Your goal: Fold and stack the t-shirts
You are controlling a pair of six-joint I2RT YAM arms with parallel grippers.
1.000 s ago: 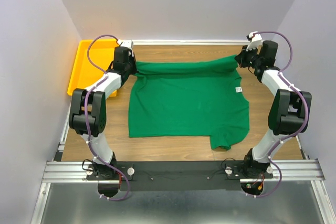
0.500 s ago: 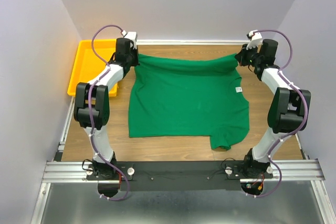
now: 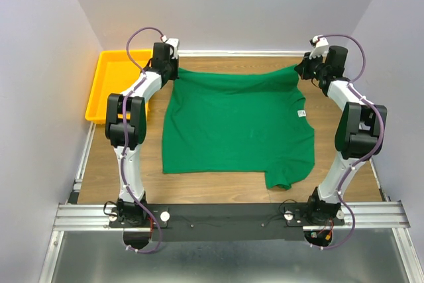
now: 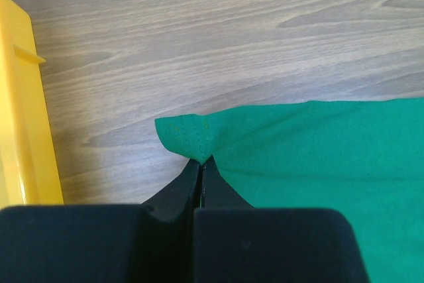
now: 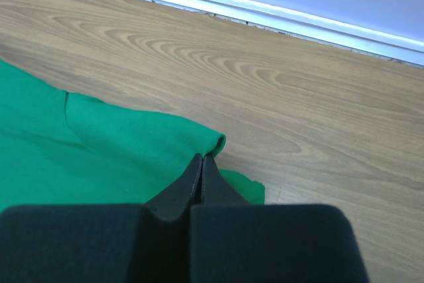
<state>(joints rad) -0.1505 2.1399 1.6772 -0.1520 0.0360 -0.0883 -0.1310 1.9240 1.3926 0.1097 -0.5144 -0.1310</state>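
You're at the start of a fold, by the look of it: the shirt (image 3: 238, 127) lies spread on the table (image 3: 199, 189), and its far edge is caught at both ends and drawn in a line between the two arms. The small white label sits near its right edge and a sleeve pokes out at the near right. The rest of the cloth rests flat, with a few wrinkles running in from the held corners.

The left gripper (image 4: 201, 162) is closed right down on the far left corner – only a thin pinch of cloth sits between the tips, with a flap of hem poking out past them. The yellow tray (image 4: 23, 130) is just beside it to the left, not touching the cloth. The right gripper (image 5: 201, 158) is closed just as tight on the far right corner, where the edge rolls over at the tips.

Next, you'd likely carry both corners towards the near edge together – level and at the same pace, so the edge stays straight and neither pinch slips
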